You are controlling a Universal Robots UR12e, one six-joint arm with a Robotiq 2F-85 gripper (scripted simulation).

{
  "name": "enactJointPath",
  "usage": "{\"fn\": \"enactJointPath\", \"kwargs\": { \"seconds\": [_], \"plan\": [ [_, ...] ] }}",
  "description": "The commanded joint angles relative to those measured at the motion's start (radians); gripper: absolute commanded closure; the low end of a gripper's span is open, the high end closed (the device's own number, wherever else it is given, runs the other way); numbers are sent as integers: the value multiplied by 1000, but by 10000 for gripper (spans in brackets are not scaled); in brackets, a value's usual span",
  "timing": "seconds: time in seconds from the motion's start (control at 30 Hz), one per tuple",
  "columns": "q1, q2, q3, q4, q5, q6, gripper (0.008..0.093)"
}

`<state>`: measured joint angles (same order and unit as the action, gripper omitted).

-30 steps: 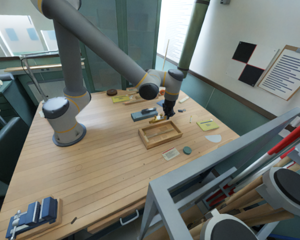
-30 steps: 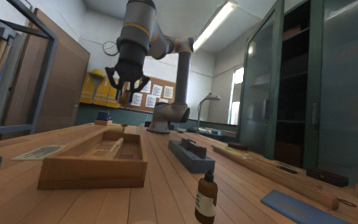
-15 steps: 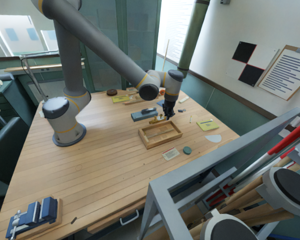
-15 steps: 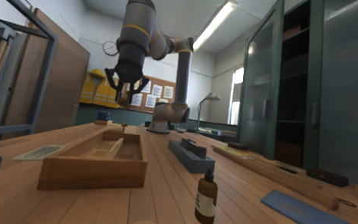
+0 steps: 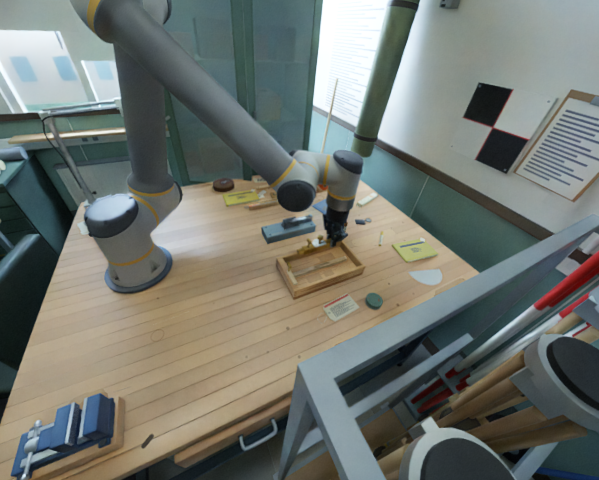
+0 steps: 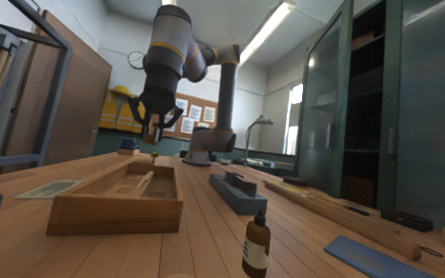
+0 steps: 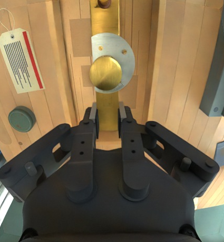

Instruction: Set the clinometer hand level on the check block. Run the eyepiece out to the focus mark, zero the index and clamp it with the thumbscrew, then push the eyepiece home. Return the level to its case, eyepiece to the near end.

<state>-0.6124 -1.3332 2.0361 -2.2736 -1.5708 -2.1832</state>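
Mid-bench lies the open wooden case, its long recess empty. Behind it sits the grey-blue check block, a small dark piece on top. The brass clinometer hand level hangs in the air above the case's far edge. It carries a silver arc plate and a round brass thumbscrew. Its tube runs lengthwise over the case, and a dark tip shows at its far end. My gripper is closed around one end of the level and holds it clear of the wood.
Behind the work stand glass-fronted cabinets and the arm's base. A red-striped tag and a green round cap lie near the case. A small brown bottle stands on the bench. A metal rack of poles fills the near right corner.
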Motion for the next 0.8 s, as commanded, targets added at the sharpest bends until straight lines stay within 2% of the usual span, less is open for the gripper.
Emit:
{"fn": "enactJointPath", "kwargs": {
  "seconds": [0.0, 0.77],
  "plan": [
    [0, 2, 0, -6, 0, 0, 934],
    [0, 90, 42, -136, 0, 0, 934]
  ]
}}
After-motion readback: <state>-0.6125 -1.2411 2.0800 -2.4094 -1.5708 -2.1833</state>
